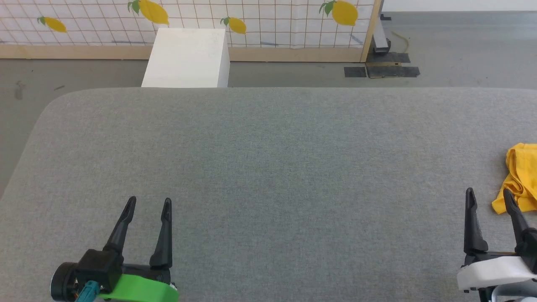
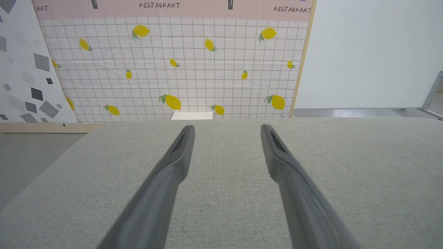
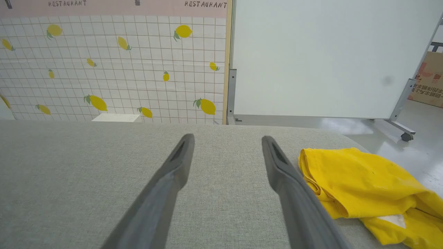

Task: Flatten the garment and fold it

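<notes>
One grey fabric worktop (image 1: 268, 167) carries one crumpled yellow garment (image 1: 520, 176) at its right edge. Two hands spread wide, empty: left hand (image 1: 149, 200), and right hand (image 1: 488, 192) just beside the garment.

table (image 1: 268, 167): grey woven cloth, matt | garment (image 3: 363, 183): thin matt cloth — probably cotton | floor (image 3: 425, 145): glossy

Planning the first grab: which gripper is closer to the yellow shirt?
The right gripper: the crumpled yellow T-shirt lies just beside it; the left gripper is far away.
</notes>
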Motion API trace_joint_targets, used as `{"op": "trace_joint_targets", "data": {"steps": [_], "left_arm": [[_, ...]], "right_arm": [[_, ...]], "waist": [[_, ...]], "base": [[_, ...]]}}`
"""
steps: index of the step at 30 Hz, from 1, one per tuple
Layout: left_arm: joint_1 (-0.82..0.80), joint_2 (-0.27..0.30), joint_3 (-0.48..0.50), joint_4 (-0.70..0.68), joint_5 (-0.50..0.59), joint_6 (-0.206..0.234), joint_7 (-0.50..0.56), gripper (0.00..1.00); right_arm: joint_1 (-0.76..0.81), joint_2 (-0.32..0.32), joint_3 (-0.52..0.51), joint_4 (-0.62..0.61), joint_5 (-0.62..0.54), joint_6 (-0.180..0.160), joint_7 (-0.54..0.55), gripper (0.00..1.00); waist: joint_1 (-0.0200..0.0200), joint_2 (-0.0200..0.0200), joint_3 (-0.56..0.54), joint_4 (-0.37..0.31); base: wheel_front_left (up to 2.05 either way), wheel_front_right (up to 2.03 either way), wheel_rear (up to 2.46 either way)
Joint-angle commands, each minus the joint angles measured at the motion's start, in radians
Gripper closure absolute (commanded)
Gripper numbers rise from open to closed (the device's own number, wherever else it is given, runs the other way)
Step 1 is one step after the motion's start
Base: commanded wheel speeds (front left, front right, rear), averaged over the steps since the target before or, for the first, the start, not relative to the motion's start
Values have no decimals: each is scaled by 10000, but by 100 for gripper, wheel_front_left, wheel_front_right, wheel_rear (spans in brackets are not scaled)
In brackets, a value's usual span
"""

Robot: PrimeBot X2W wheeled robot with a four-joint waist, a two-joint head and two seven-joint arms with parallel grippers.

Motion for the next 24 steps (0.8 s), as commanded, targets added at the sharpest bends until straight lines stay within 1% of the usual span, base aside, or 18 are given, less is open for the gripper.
{"op": "trace_joint_targets", "data": {"steps": [1,4,5,24], "left_arm": [[-59,80,-34,-24,-53,-70,-38,0],[-87,120,-109,-75,-87,-70,-38,0],[-4,26,-103,-39,-38,6,5,100],[-114,-85,-83,60,155,150,315,100]], "right_arm": [[108,1,16,26,41,-17,-58,0],[119,1,-13,22,55,-17,-58,0],[42,0,-14,7,0,2,7,100],[-5,0,271,-88,-1,0,306,100]], "waist": [[1,0,-9,-29],[1,0,7,-50],[1,0,4,-50],[1,0,-88,-91]], "base": [[0,0,0],[0,0,0],[0,0,0],[0,0,0]]}}
